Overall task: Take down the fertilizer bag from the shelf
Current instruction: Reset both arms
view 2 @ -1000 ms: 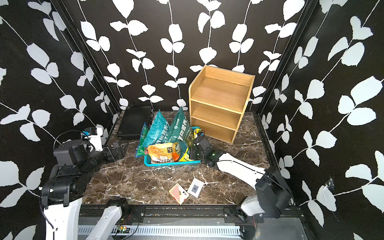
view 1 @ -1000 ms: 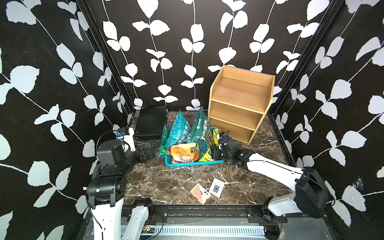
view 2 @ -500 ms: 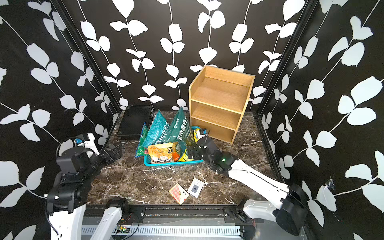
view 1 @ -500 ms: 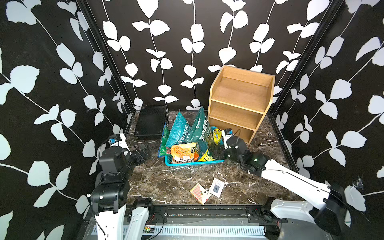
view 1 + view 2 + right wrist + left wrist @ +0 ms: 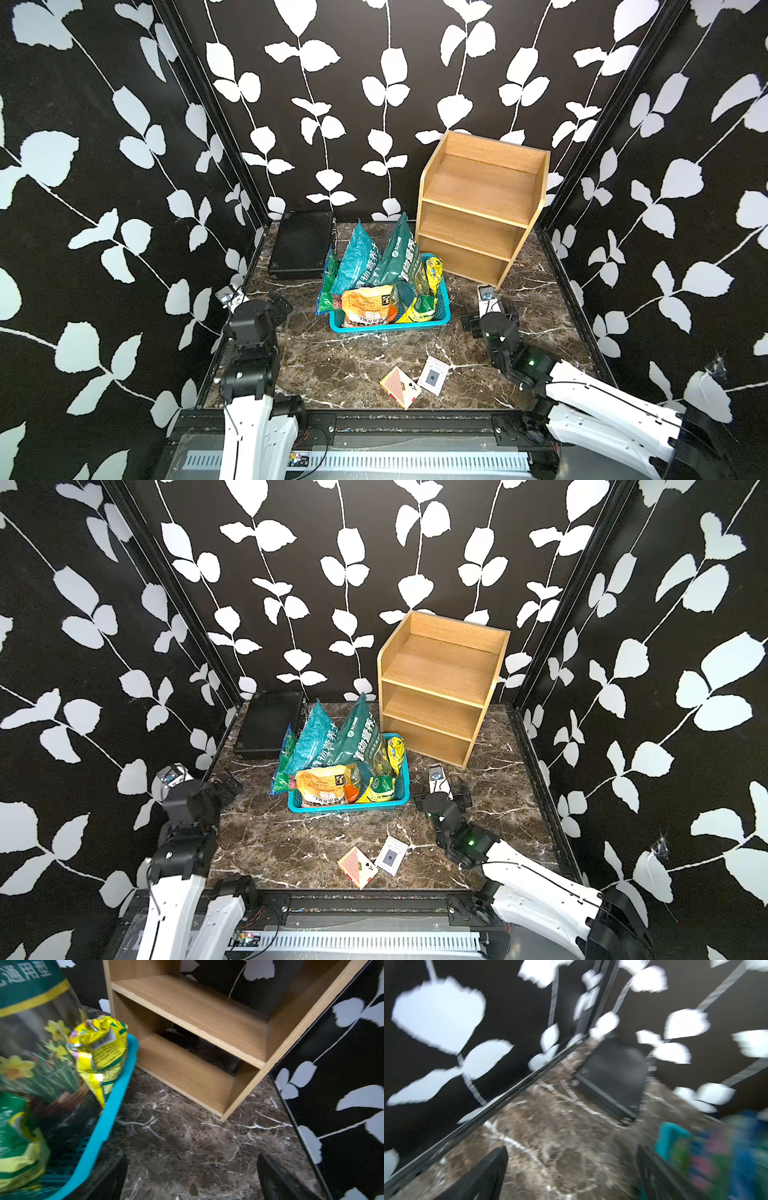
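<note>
**Marble counter: fertilizer bag in the basket, both hands apart**

Dark marble covers the counter [image 5: 374,357], boxed in by black walls printed with white leaves. The shelf [image 5: 478,195] [image 5: 436,667] stands at the back right, its open front facing the arms.

Just left of the shelf and in front of it sits the basket [image 5: 390,326] [image 5: 345,807]. The fertilizer bag [image 5: 433,269] [image 5: 395,748], yellow and crumpled, sits in the basket's corner nearest the shelf. In the right wrist view the bag [image 5: 99,1047] leans over the turquoise rim [image 5: 108,1118], apart from the shelf [image 5: 197,1014]. Two tall teal bags [image 5: 357,257] and an orange bag [image 5: 368,305] share the basket.

The right hand [image 5: 191,1169] is low over the counter, right of the basket and in front of the shelf. Its fingers [image 5: 280,1180] stand wide apart with only marble between them.

The left hand [image 5: 571,1169] is at the counter's left edge, near a black box [image 5: 301,245]. Its wrist view is blurred, yet the fingers [image 5: 483,1174] show well apart, holding nothing.

Two cards [image 5: 399,386] lie near the front edge.
</note>
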Motion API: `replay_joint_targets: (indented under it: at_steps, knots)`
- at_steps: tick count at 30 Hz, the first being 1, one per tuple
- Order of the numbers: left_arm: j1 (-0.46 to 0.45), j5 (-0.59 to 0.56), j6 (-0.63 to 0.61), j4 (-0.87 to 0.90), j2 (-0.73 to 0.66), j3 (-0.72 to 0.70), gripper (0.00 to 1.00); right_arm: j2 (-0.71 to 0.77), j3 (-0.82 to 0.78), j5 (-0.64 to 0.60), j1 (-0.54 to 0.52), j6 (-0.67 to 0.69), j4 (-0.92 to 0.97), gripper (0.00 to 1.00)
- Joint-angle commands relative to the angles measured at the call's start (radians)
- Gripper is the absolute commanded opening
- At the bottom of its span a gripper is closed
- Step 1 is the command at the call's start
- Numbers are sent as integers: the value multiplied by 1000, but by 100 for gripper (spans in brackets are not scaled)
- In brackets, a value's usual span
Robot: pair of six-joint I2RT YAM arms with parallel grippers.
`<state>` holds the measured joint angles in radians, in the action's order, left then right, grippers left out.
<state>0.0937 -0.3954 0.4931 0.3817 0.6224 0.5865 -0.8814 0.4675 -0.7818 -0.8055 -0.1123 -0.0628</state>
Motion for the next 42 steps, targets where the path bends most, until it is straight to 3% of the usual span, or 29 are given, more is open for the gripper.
replay_joint_targets:
  at_steps: [1,3,5,7,8,9,13,14,15,18,22,24,27,28,30,32,35,38,41,42]
  knots:
    - [6,-184,68,-199,114,-138,98,12,-38,-147,55,143,-218,100]
    - [-4,-183,58,-382,191,-233,99,12,-116,-85,142,159,-347,100]
    - [-29,-282,-60,-577,267,-314,99,2,-182,24,270,116,-408,100]
    - [-30,-364,-169,-812,358,-384,99,-21,-173,56,356,66,-390,99]
    - [-21,-331,-115,-714,364,-348,99,-45,-174,93,381,96,-423,96]
    - [-19,-273,-160,-710,377,-327,99,-81,-190,95,394,118,-488,96]
    - [-21,-124,-225,-836,474,-317,99,-360,-178,100,494,135,-671,100]
    - [-22,-92,-231,-866,493,-315,99,-406,-133,64,497,145,-637,100]
    - [-21,-70,-232,-897,510,-316,99,-419,-108,88,500,153,-595,100]
    - [-9,10,-240,-977,586,-300,99,-442,-188,166,530,225,-826,100]
    - [20,121,-262,-1009,695,-231,99,-486,-201,368,668,120,-894,100]
    - [27,109,-278,-1020,716,-214,99,-576,-186,395,683,116,-957,100]
    - [48,190,-308,-1283,794,-284,99,-670,-138,459,691,149,-966,100]
    - [52,262,-330,-1262,791,-272,99,-640,-108,461,694,130,-848,100]
    - [49,349,-371,-1229,797,-243,99,-655,-92,488,718,117,-855,100]
    - [44,520,-447,-1436,825,-327,99,-643,-85,498,723,111,-810,100]
    - [23,538,-467,-1782,1023,-385,99,-647,-86,501,724,110,-822,100]
    - [-27,473,-513,-1475,928,-298,99,-646,-91,506,725,114,-831,100]
    - [-81,413,-562,-1277,916,-200,99,-643,-97,509,723,120,-839,99]
    - [-86,407,-563,-1297,927,-200,99,-643,-95,511,723,119,-836,99]
